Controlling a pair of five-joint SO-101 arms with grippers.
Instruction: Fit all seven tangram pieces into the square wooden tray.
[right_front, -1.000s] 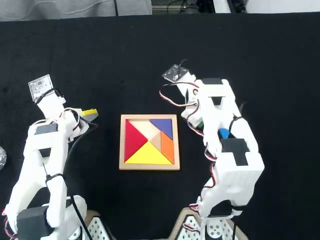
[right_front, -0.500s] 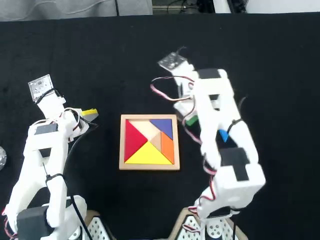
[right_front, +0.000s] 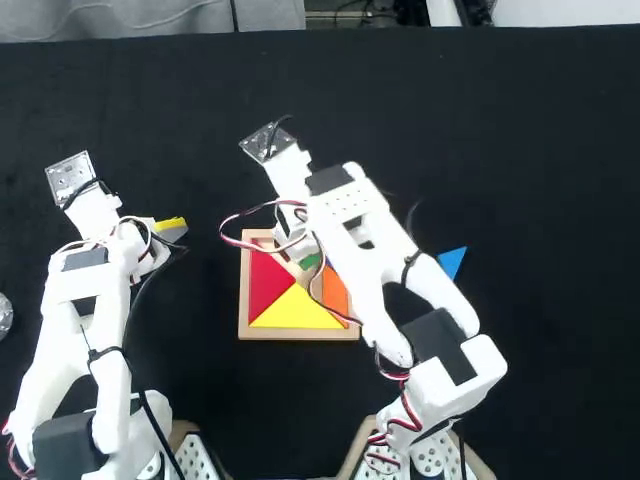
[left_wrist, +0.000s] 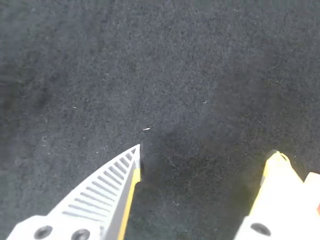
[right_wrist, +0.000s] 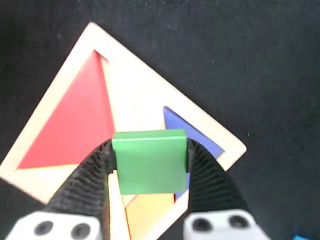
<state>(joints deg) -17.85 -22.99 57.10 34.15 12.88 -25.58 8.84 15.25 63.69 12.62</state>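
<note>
Our right gripper (right_wrist: 150, 150), clamped on the green square (right_wrist: 149, 162), has swung in from three o'clock to hang over the tray (right_wrist: 155, 82), next to lower it squarely into what looks like the bare gap, while the blue triangle (right_front: 452, 261) waits at the tray's three o'clock and the left gripper (left_wrist: 206, 152) sits spread and idle at nine.

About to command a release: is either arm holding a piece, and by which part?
The right gripper holds the green square by two opposite edges between its fingers, over the tray. The left gripper is open, empty.
</note>
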